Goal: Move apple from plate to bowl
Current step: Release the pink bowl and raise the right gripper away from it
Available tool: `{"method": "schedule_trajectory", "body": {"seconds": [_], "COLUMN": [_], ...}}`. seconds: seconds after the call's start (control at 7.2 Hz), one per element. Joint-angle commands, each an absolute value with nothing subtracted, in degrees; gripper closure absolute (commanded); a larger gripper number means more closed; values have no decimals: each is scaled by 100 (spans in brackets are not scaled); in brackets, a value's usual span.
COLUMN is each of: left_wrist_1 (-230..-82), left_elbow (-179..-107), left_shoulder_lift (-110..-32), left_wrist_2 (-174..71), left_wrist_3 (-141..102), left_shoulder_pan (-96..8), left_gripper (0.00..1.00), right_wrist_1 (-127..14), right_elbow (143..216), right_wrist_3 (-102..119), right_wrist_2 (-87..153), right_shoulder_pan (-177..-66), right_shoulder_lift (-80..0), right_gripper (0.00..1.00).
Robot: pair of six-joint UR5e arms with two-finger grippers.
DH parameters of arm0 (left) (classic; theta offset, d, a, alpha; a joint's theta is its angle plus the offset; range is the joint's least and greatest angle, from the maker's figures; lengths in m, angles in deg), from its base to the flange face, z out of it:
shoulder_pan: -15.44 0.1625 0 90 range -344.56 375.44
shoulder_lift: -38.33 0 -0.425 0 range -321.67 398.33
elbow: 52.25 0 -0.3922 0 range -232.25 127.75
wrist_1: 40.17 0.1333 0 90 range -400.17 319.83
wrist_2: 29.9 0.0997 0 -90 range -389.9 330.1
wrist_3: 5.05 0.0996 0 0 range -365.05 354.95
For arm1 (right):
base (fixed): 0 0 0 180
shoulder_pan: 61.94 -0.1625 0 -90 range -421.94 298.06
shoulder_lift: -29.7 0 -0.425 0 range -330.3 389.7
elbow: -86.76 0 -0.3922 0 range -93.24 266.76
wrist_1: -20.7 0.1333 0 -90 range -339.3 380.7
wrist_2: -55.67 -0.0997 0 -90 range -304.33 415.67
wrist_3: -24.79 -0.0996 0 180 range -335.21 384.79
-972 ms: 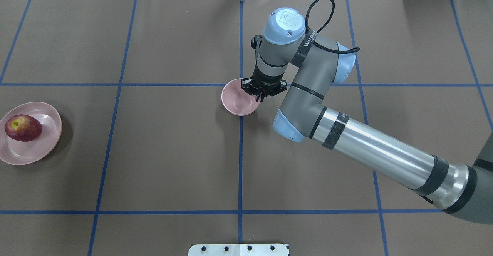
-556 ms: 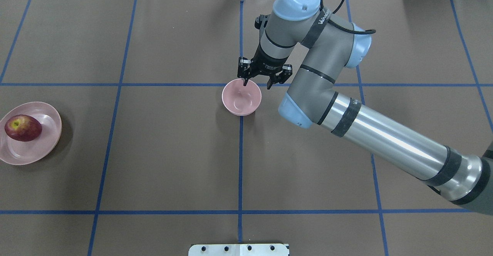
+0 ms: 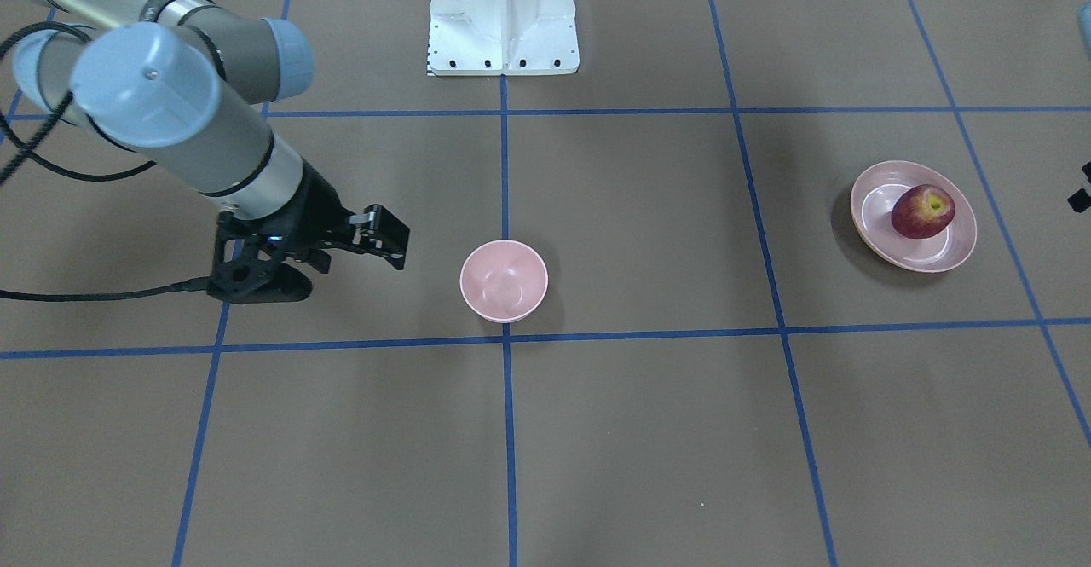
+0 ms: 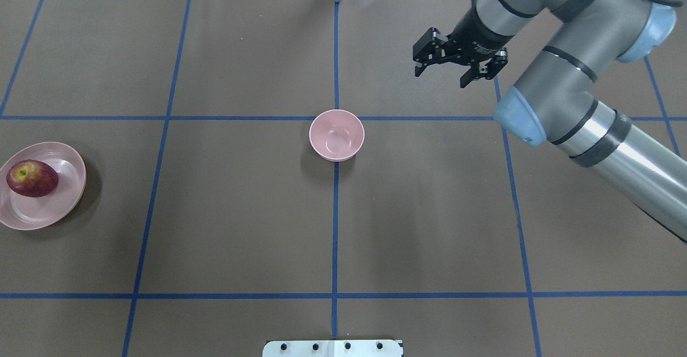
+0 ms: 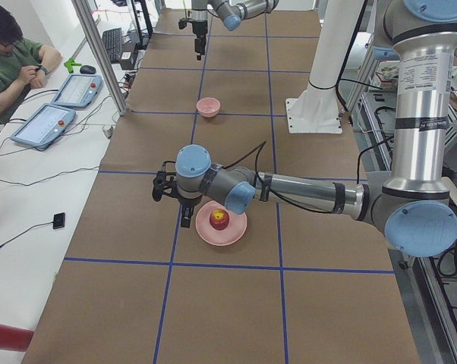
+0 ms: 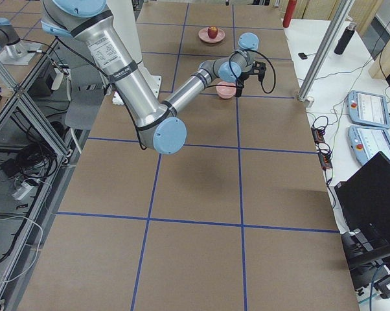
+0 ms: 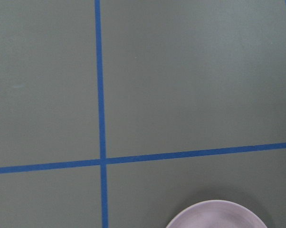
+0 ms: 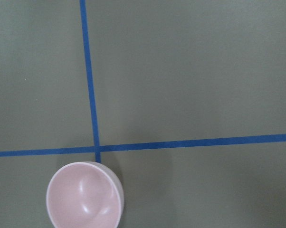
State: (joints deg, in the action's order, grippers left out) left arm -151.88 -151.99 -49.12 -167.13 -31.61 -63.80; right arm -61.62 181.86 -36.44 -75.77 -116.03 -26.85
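Apple (image 4: 32, 178) lies on the pink plate (image 4: 67, 198), on the side of the plate that is away from the bowl (image 4: 337, 135). Its yellow spot faces up. The plate sits far over on the robot's left side of the brown table (image 4: 241, 223). The bowl stands right way up in the middle of the table, where two blue lines (image 4: 335, 228) cross, well apart from the plate. The right gripper (image 4: 441, 78) hangs in the air off to the bowl's right side and touches nothing. Its two fingers are spread wide and hold nothing. The left gripper (image 5: 184, 218) hangs close beside the plate with its fingers pointing down, apart from the apple. It shows well only from the side, so I cannot tell if its fingers are apart or together.
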Motion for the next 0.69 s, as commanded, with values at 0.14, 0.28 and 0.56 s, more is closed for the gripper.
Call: {"method": "schedule_trajectory", "body": {"seconds": [0.14, 0.28, 0.56], "left_wrist_1": [-15362, -15407, -15599], "left_elbow": [-15904, -15904, -15738], "left_shoulder_lift": [-4324, -4280, -4297], "left_wrist_2": [-15737, -15412, -15303], "left_wrist_3": [-4291, -4354, -4644], "left_shoulder_pan": [-5156, -4823, -4443], "left_gripper": [2, 2, 2], "right_wrist_1": [-6200, -6200, -6200], "right_elbow": [18632, 18747, 18757], "right_wrist_3": [-2630, -2392, -2381], "right_wrist_2": [-7512, -7503, -7503], "right_shoulder_pan": [-12003, -12090, -12091], "right_shoulder_lift": [-3583, -3812, -3885], "right_gripper": [0, 0, 0]}}
